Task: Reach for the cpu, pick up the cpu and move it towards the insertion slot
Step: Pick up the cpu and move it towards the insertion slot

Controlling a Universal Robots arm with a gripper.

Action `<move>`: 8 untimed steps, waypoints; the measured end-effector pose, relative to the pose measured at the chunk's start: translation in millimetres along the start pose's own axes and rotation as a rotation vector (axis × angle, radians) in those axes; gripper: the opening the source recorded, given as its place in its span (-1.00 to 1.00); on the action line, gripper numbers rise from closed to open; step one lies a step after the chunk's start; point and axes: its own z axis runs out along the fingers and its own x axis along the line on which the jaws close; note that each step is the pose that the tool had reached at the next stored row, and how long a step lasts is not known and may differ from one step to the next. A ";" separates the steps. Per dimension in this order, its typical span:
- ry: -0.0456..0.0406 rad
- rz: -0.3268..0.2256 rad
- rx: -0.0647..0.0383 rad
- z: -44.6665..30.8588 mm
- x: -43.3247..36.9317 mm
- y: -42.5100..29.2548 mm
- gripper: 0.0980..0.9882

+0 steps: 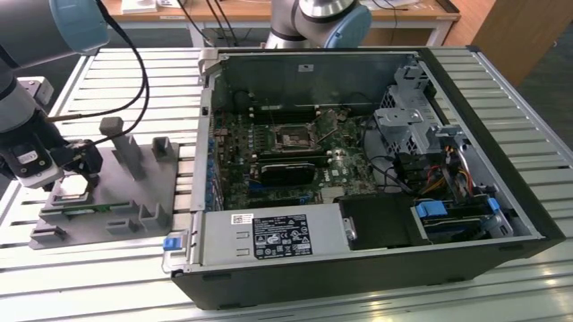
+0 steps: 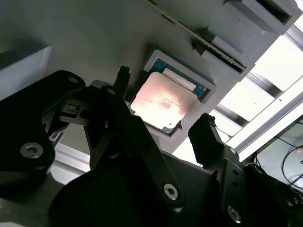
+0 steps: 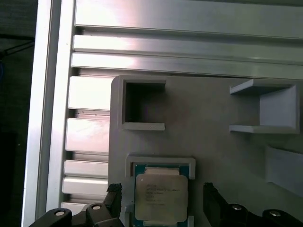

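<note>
Gripper (image 2: 166, 94) spread over cpu (image 2: 158, 106), fingers (image 2: 208, 135) standing outside its opposite edges

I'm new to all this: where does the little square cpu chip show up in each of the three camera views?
Exterior view: the cpu lies on the grey tray at the exterior view's left, below the gripper.
First wrist view: the cpu sits in its pale holder, between the two dark fingers.
Second wrist view: the cpu is in the same holder, with a finger on either side.
Shared landmark: the grey tray.
</note>
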 end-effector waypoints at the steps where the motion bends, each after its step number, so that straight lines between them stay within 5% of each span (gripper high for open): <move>1: -0.0002 0.000 0.000 0.6 0.0 -0.3 0.53; 3: -0.0001 0.000 0.000 0.9 0.2 -0.6 0.51; 5: -0.0002 0.000 0.000 1.0 0.3 -0.6 0.21; 8: -0.0001 0.000 0.000 1.4 0.3 -0.7 0.21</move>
